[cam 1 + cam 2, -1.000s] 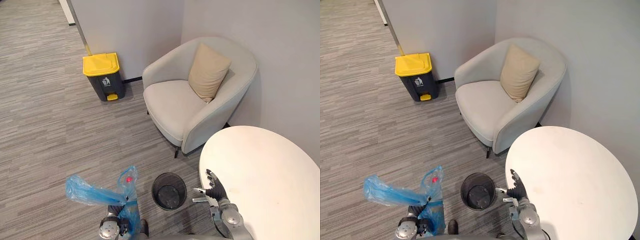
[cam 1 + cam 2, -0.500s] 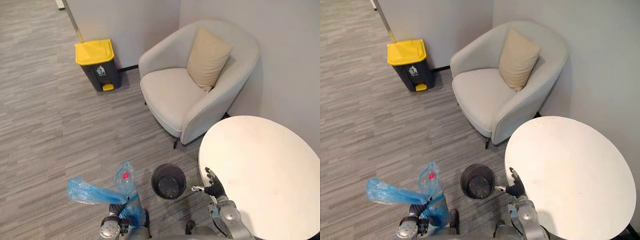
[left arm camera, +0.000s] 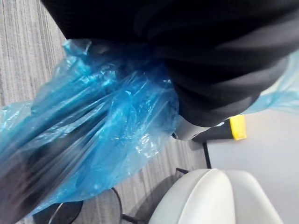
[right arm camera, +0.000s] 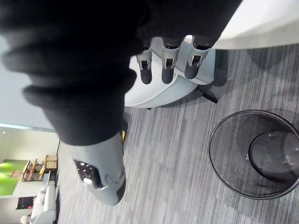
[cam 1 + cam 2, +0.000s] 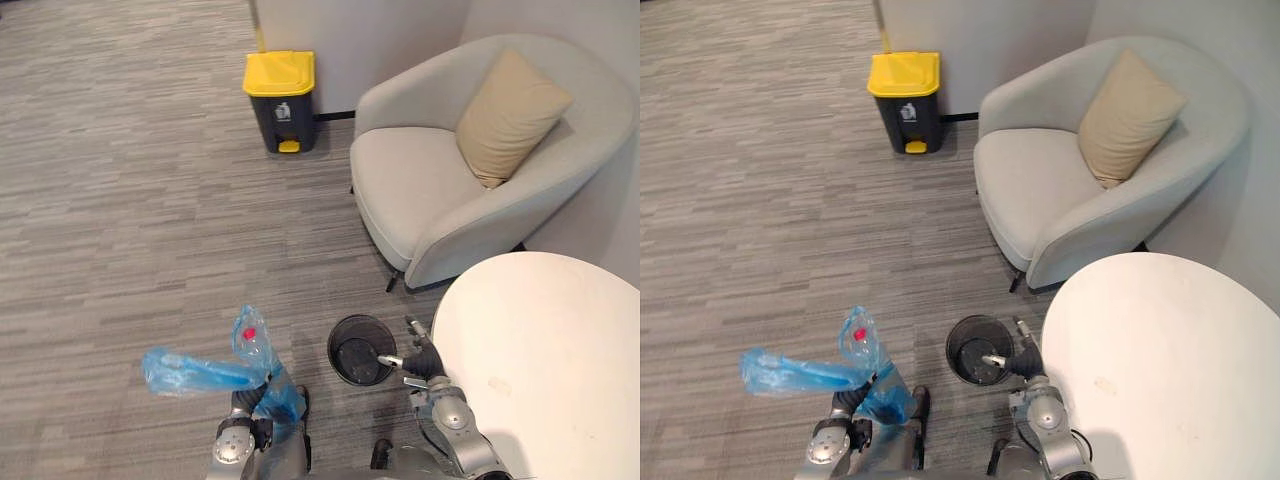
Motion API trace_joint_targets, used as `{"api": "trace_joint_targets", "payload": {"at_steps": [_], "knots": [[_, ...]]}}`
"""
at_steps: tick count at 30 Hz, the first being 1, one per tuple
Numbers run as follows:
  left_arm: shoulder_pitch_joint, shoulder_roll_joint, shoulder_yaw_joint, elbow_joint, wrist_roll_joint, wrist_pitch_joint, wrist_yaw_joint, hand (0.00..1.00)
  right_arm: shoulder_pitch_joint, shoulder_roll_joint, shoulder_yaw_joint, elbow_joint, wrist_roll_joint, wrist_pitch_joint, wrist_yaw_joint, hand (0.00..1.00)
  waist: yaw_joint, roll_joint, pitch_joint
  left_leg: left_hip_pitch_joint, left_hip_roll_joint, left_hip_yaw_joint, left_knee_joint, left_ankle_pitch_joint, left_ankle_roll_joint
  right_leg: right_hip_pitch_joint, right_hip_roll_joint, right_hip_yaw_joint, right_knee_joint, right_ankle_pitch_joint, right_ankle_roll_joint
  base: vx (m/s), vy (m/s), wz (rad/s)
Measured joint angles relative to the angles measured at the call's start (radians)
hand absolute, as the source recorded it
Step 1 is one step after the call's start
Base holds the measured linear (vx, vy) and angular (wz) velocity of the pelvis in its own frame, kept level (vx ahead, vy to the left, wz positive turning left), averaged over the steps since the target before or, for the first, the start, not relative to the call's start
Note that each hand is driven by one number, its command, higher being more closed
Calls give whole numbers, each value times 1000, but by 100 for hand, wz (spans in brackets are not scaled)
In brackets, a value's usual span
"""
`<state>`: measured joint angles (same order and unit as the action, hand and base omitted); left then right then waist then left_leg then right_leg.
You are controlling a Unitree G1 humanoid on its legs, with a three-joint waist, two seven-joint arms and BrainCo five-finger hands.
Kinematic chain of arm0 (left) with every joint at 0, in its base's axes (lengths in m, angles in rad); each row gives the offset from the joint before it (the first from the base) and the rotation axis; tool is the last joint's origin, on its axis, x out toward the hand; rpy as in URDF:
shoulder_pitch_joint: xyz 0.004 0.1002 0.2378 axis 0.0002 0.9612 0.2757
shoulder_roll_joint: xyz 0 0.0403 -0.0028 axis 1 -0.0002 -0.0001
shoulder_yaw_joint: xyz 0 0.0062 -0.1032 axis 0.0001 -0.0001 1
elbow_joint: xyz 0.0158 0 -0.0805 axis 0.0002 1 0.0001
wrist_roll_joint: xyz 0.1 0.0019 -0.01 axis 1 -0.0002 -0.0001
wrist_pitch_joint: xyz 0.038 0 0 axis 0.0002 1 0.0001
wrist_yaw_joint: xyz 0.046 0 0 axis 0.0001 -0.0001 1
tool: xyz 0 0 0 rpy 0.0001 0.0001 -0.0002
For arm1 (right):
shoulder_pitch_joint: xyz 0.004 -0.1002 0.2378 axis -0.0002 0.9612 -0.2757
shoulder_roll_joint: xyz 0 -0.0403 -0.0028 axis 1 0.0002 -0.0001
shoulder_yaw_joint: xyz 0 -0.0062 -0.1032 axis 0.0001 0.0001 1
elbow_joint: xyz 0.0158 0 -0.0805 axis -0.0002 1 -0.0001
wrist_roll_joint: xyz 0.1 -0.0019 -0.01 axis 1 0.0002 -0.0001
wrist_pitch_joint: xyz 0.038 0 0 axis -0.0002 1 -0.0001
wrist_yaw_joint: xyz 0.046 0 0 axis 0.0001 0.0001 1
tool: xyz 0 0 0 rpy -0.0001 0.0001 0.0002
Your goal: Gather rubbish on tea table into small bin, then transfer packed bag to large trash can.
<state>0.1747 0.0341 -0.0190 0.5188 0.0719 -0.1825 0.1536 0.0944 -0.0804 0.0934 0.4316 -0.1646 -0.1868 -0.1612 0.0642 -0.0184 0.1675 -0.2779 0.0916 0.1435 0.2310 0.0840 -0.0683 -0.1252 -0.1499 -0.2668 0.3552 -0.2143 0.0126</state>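
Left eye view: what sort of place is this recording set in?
Probably an office lounge or waiting corner: a light grey armchair with a tan cushion, a round white tea table beside it, grey carpet, and a yellow-lidded pedal bin against the wall.

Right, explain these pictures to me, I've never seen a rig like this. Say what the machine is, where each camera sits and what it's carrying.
This is a two-legged humanoid robot. Two pictures come from cameras in its head, looking down; the other two from cameras on its wrists. A blue plastic bag bunches at its left hand; the plastic hides the grip. Its right hand is open and empty, near the small mesh bin on the floor. I see no rubbish on the round white table. Further off stand a pale armchair with a cushion and the yellow-lidded trash can.
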Motion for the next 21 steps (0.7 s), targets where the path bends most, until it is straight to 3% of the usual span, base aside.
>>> {"api": "trace_joint_targets", "payload": {"at_steps": [1, 3, 5, 7, 10, 17, 21], "knots": [[0, 0, -1, -7, 0, 0, 0, 100, 5, -2, -5, -11, 2, 1, -4, 0, -2, -3, 1, -4, 4, 24, 59, -36, 13, 4, -12, -9, -5, 5, 5, -81, 47, 55], [1, 0, -2, 0, 0, -1, 0, 100, 16, -6, -18, -26, 6, 0, -11, 0, -28, 5, -3, 17, 60, 89, 200, -160, 28, 31, -31, -52, -30, 22, 31, -68, 136, 56], [-4, 4, -11, 13, 0, -1, 0, 100, 11, -11, -38, -15, 6, 0, -11, 0, -41, 36, -14, 23, 68, 126, 169, -192, 41, 41, -19, -76, -49, 34, 58, -30, 192, 53], [-24, 25, -25, 51, 1, 0, 0, 100, 13, 7, -44, 0, 7, 1, -10, 0, -48, 18, -18, 80, 6, 125, 20, -143, 58, 64, -35, -77, -120, 54, 76, -28, 140, 47], [-25, 40, -55, 76, 4, 0, 0, 100, 10, 8, -58, 57, 7, 0, -10, 0, -51, 20, -22, 168, -69, 97, -149, -62, 79, 123, -47, -54, -193, 85, 87, -42, 124, 46], [-7, 76, -51, 124, 24, 2, 1, 100, -3, 17, -77, 146, 7, 3, -8, 0, -53, 24, -31, 227, -87, 63, -300, 28, 82, 155, -30, -69, -239, 120, 95, -23, 12, 13], [-20, 82, -53, 123, 31, 2, 1, 100, -11, 17, -100, 177, 16, 16, -9, 0, -52, 16, -33, 198, -95, 32, -324, 58, 82, 154, -32, -148, -244, 121, 96, 13, 2, 39]]}}
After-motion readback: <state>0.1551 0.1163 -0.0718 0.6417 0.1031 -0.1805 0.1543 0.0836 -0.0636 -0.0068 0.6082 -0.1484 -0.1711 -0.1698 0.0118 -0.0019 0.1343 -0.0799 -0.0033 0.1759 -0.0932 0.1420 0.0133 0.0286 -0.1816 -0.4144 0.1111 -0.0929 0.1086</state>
